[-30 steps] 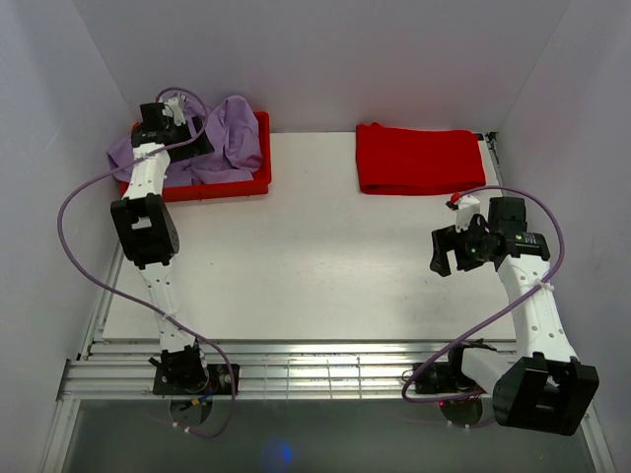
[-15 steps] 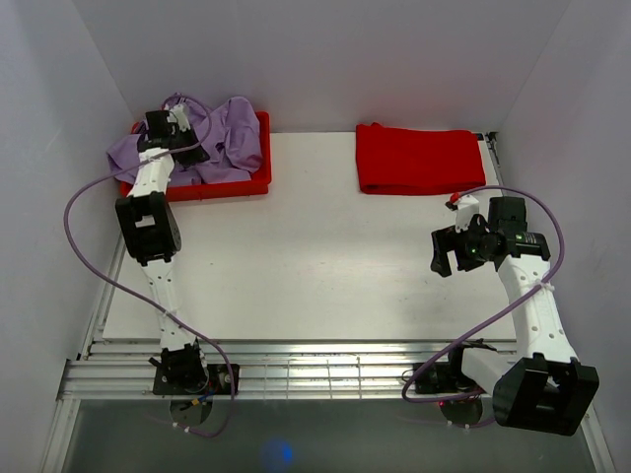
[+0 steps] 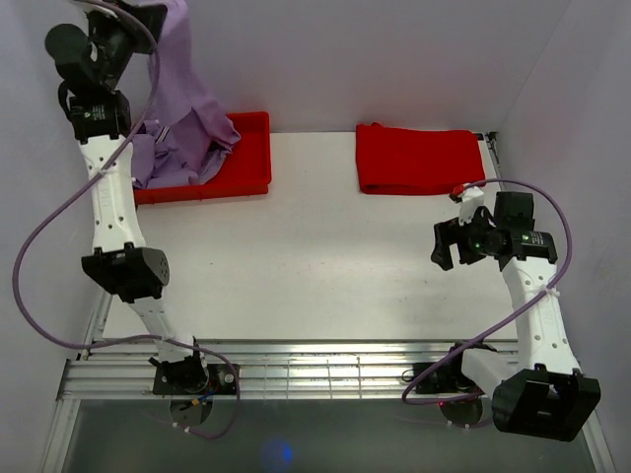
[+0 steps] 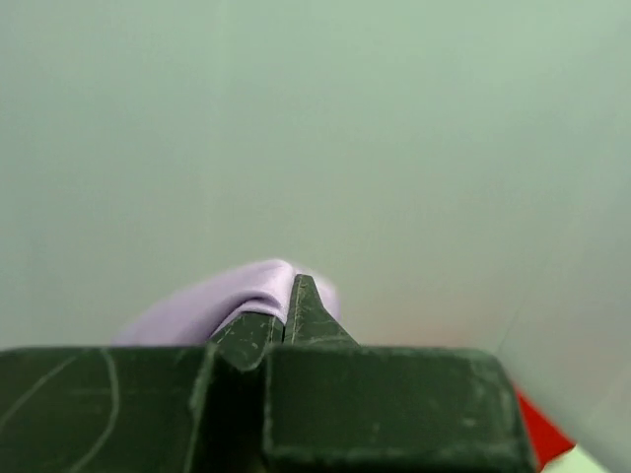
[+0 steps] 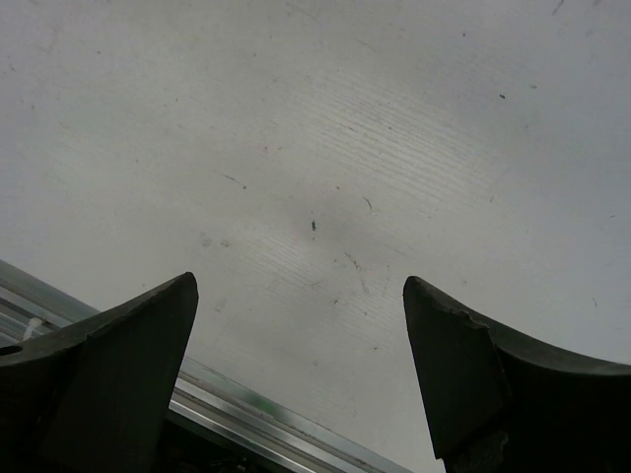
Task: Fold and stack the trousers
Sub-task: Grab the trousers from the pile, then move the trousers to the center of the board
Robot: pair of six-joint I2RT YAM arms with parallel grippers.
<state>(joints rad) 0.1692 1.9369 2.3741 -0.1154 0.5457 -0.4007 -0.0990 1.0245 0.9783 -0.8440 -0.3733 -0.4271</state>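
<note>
The lilac trousers (image 3: 185,94) hang in a long drape from my left gripper (image 3: 140,18), which is raised high at the back left. Their lower part still lies bunched in the red tray (image 3: 248,163). In the left wrist view the left gripper (image 4: 286,307) is shut on a fold of the lilac trousers (image 4: 212,304), with the pale wall behind. My right gripper (image 3: 450,238) hovers over the right side of the table, away from the trousers. The right gripper (image 5: 296,286) is open with only bare white table (image 5: 325,148) between its fingers (image 5: 133,370).
A folded red cloth (image 3: 418,158) lies at the back right of the table. A metal rail (image 5: 246,414) runs along the table edge below the right gripper. White walls close in the left, back and right sides. Purple cables loop beside both arms.
The left gripper closed on the trousers in the tray and lifted them high up to the back left, pulling the fabric out in a long drape. The right arm shifted only slightly.
</note>
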